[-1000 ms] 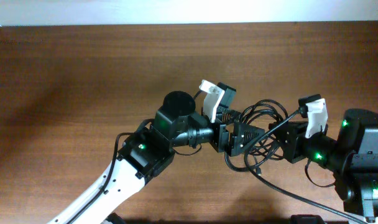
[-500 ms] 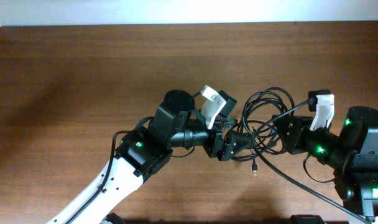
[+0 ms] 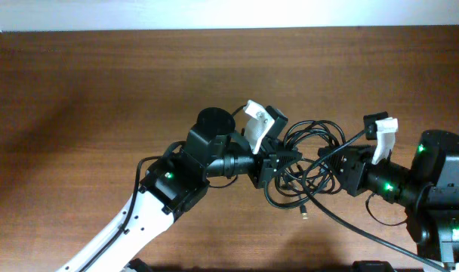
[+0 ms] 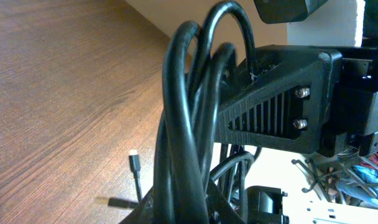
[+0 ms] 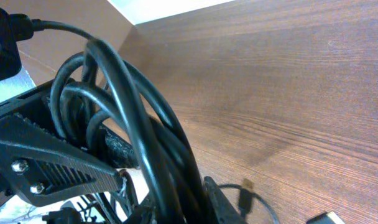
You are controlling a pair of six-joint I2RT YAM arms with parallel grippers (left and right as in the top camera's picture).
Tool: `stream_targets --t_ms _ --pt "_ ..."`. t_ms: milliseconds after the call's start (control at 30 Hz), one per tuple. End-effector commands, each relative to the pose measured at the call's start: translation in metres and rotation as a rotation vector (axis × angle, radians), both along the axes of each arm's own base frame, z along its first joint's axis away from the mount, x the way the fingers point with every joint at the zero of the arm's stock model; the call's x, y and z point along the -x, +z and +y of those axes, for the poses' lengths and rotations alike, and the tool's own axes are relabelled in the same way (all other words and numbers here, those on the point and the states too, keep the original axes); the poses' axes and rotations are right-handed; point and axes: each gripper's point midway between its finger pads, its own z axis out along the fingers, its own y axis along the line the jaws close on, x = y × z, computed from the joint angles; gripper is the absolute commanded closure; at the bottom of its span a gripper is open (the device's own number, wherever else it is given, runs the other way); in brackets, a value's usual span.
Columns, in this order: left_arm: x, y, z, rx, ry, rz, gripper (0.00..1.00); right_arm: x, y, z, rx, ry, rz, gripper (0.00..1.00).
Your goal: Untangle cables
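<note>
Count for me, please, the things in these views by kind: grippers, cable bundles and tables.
grippers: 2, the left gripper and the right gripper
black cable bundle: 1, strands too tangled to count singly
wooden table: 1
total: 4

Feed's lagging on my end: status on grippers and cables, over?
Left gripper and right gripper both shut on cable bundle, close together. Bundle looped, not separated. Two plug ends trail loose; nothing else in the way.
</note>
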Motion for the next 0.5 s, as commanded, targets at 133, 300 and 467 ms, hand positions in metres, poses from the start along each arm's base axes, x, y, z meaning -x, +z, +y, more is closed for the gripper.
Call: stream_targets --t_ms 133,300,467 --pt "0.0 0.008 0.001 0.007 0.002 -0.021 0.84 -0.005 -0.004 -0.009 0.039 -0.046 -0.008 0.51" --pt "-0.009 -0.016 0.012 -0.096 0.079 0.0 0.8 -0.018 -0.014 -0.033 0.142 -0.181 -0.005 0.19" --pt "-0.002 -0.032 0.018 -0.168 0.049 -0.001 0.4 -0.016 -0.026 -0.043 0.19 -0.234 0.041 0.16"
